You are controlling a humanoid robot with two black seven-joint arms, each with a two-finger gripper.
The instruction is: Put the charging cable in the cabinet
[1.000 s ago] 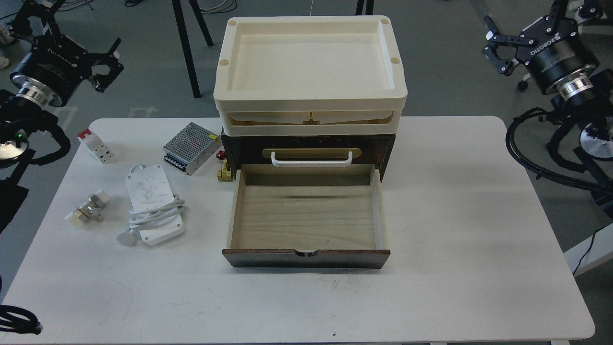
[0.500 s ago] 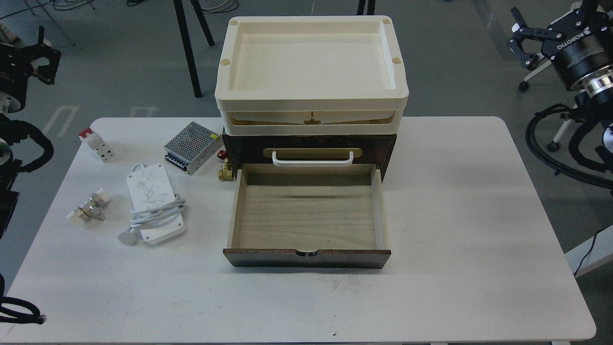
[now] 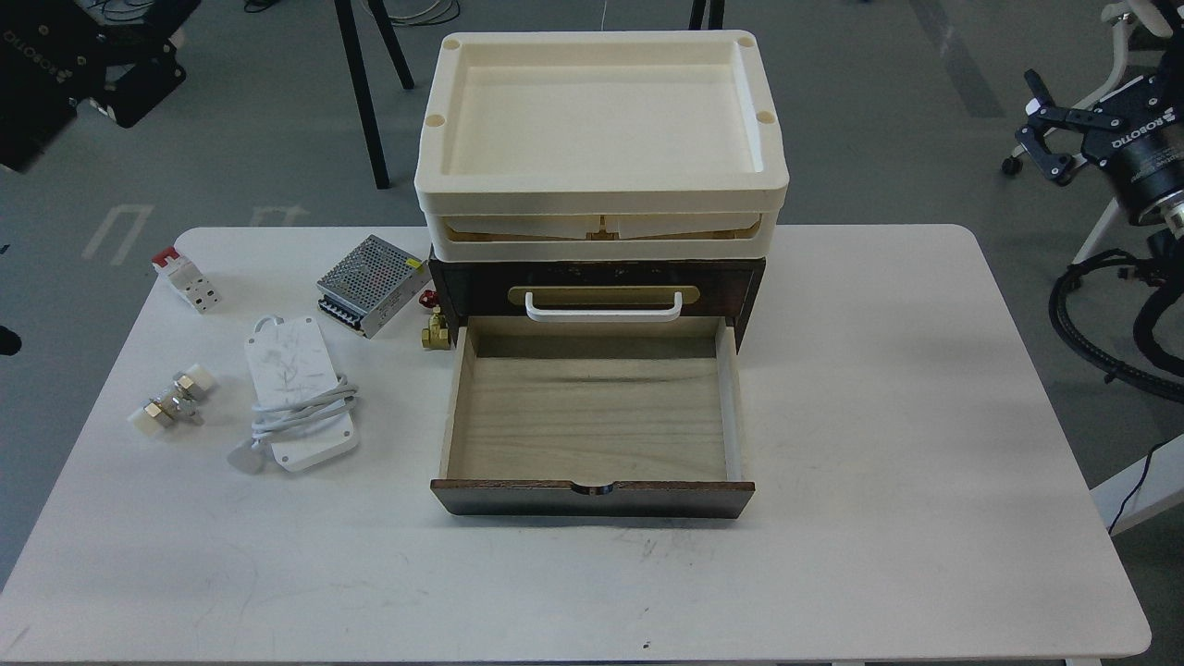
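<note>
The right gripper [image 3: 1043, 125] hangs open and empty, off the table's [image 3: 879, 388] right side. The left gripper [image 3: 139, 79] is a dark mass at the top-left edge; its fingers cannot be told apart. The charging cable [image 3: 294, 393] lies left of the cabinet's [image 3: 597, 287] open drawer [image 3: 592, 416], near a perforated power supply [image 3: 372, 285].

Single head view, high up, looking forward and steeply down at the white table [image 3: 832, 462] from its near edge. Mid distance: whole tabletop fits, cabinet [image 3: 597, 277] centred at far side, floor strip beyond. No second view, so no shared coverage.
</note>
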